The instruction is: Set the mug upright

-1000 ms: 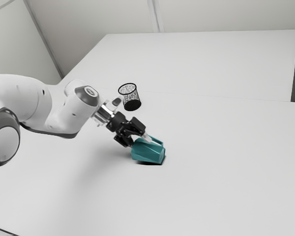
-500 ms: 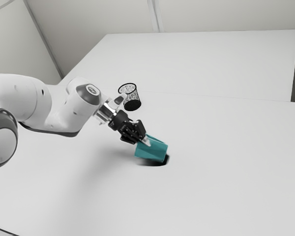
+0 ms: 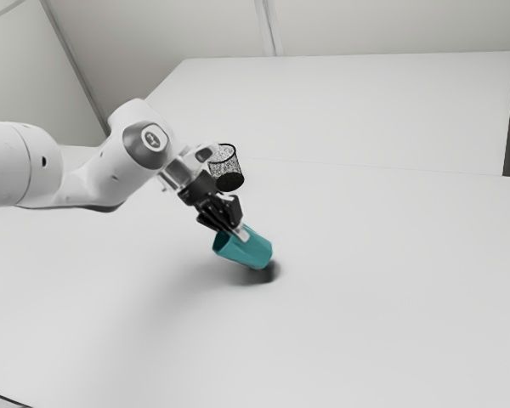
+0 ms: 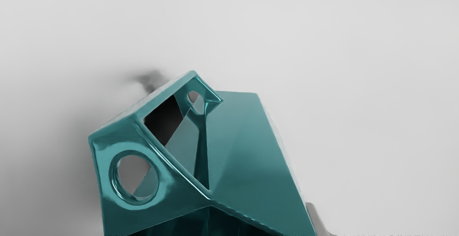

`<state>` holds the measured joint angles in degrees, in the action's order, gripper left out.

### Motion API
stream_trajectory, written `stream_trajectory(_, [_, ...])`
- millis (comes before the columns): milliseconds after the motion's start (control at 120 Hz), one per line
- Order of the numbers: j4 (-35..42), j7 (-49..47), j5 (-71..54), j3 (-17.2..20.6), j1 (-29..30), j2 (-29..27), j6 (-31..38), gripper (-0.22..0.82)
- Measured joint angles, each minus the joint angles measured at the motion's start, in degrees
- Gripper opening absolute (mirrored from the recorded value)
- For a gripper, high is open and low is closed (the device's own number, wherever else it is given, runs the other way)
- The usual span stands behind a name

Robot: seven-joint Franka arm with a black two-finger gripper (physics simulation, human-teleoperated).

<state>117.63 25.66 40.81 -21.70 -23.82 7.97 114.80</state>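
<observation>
Mug: one, teal, faceted, one handle (image 4: 157, 101). The mug (image 3: 251, 249) is held aslant above the counter (image 3: 374, 297), well in from its far edge; by the shadow beneath, it is judged to be clear of the surface. The mouth is turned up toward the arm; the base is set lower, toward the exterior view's right.

Pincer: one (image 3: 236, 233), closed on the mug near its mouth, as judged from the raised load; the far finger is hidden.

Mesh cup: one, black, upright (image 3: 229, 180), placed near the counter's far edge, beyond the mug.

Counter: one, white.

Progress: grasp and lift judged achieved; uprighting judged partial. Outstanding: the remaining tilt to be taken out, the base to be seated flat, the mug to be released.
</observation>
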Motion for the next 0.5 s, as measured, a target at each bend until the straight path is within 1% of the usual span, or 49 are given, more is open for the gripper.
stream_trajectory(233, [-3.30, -4.20, -11.50, 0.08, -0.95, -0.95, 0.58, -0.17])
stream_trajectory(500, [-3.76, -8.11, -26.71, 1.19, -1.46, -2.60, -1.14, -0.17])
